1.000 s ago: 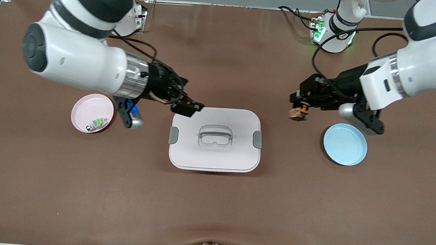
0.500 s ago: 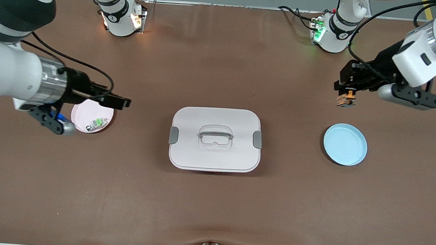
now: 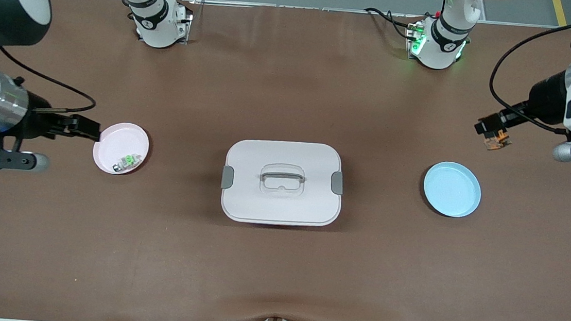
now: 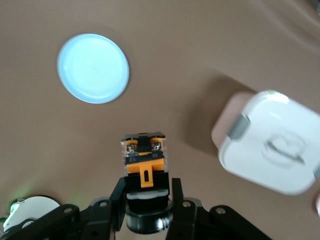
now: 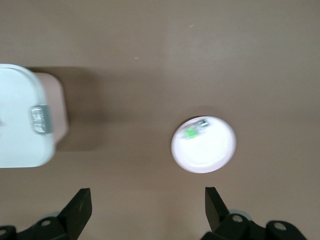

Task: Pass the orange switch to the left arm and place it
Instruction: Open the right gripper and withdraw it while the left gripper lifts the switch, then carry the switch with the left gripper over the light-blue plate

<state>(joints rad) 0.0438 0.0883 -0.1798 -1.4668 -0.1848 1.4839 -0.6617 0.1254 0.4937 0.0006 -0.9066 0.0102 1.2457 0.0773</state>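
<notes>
Left end effector (image 3: 490, 133) grasping orange switch (image 3: 494, 140) over bare table, right end effector (image 3: 87, 127) released beside pink dish (image 3: 112, 137)

The box (image 3: 282, 182) sits at the middle of the table (image 3: 275, 273) and is the one tall obstacle between the two ends. The brown surface between it and the edge nearest the front camera is bare, and so is the strip between it and the arm bases. A pink dish (image 3: 120, 148) lies low toward the right arm's end, a blue dish (image 3: 452, 189) toward the left arm's end, each well apart from the box. The right gripper (image 3: 84, 127) hangs spread just beside the pink dish. The left gripper (image 3: 492, 133), clamped on the orange switch (image 3: 495, 140), is over bare table near the blue dish.
</notes>
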